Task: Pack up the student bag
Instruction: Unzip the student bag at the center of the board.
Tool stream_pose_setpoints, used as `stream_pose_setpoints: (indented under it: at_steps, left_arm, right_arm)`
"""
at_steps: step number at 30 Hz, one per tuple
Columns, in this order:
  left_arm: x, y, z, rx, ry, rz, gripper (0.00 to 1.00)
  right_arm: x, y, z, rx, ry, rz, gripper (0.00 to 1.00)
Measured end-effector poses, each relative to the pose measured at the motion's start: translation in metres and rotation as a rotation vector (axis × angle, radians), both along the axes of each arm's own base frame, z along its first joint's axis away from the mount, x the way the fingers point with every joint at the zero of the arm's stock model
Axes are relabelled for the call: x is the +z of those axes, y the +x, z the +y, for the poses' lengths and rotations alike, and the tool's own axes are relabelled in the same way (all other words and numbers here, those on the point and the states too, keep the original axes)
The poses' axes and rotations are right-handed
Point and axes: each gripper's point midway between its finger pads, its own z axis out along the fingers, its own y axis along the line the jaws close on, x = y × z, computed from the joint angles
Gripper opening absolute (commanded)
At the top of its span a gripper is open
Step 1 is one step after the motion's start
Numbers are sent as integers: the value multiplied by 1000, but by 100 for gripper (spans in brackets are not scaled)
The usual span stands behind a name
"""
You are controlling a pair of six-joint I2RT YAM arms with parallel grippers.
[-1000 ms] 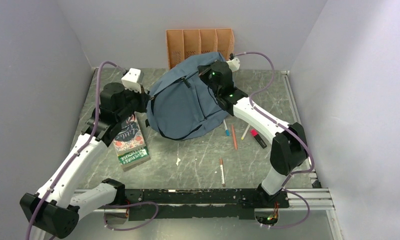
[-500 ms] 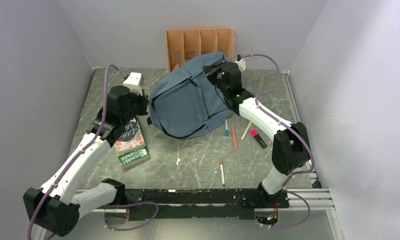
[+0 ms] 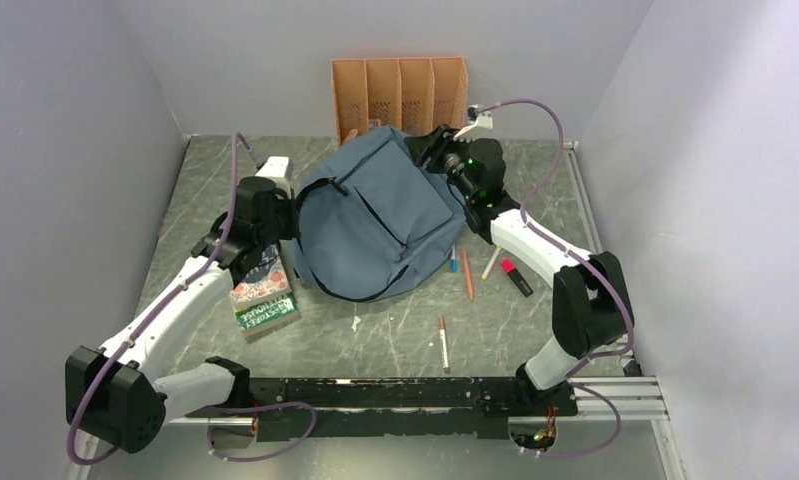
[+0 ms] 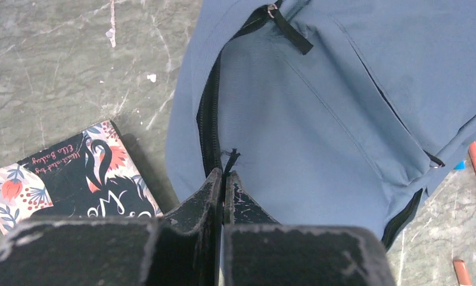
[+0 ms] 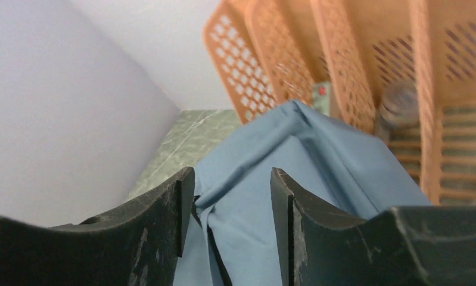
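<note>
The student bag (image 3: 375, 215), dusty-blue with black zip trim, stands propped up in the middle of the table. My left gripper (image 3: 293, 212) is at its left edge. In the left wrist view that gripper (image 4: 224, 174) is shut on a thin black zip pull (image 4: 230, 158) beside the black zip (image 4: 208, 113) of the bag (image 4: 319, 101). My right gripper (image 3: 427, 148) hovers at the bag's far right corner. In the right wrist view it (image 5: 232, 179) stands open, with folded blue fabric (image 5: 271, 155) lying loose between its fingers.
An orange slotted organizer (image 3: 399, 88) stands against the back wall, close behind the right gripper. A stack of books (image 3: 263, 292) lies left of the bag under the left arm. Several pens (image 3: 467, 272) and a highlighter (image 3: 516, 277) lie to the bag's right, another pen (image 3: 443, 343) nearer the front.
The right gripper has opened and let go of the bag's top. The bag still stands propped up. The left gripper stays shut on the pull.
</note>
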Motion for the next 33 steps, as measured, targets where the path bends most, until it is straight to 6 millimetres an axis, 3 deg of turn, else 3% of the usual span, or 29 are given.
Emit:
stream_pose_setpoints:
  at_steps: [6, 9, 13, 19, 22, 27, 30, 33]
  left_arm:
    - [-1, 2, 5, 53, -11, 3, 5]
    - [-6, 1, 7, 74, -23, 11, 5]
    - [-15, -4, 8, 86, -35, 31, 5]
    - [-11, -6, 8, 97, -56, 24, 5]
    - [-8, -6, 9, 104, -62, 14, 5]
    - [-5, -7, 9, 108, -69, 10, 5]
    - [-1, -6, 9, 107, -73, 3, 5]
    - [4, -3, 7, 102, -79, -5, 5]
  right_arm:
    - [32, -11, 32, 191, -93, -172, 56]
    - [47, -10, 50, 226, -52, -155, 56]
    - [45, -22, 88, 289, 14, -68, 56]
    - [-4, -65, 150, 447, 23, 82, 52]
    - [-36, -84, 156, 510, -13, 71, 48]
    - [-85, -113, 154, 633, -142, -123, 47]
    - [-96, -137, 163, 717, -204, -316, 46]
    - [-84, -153, 176, 761, -192, -495, 49]
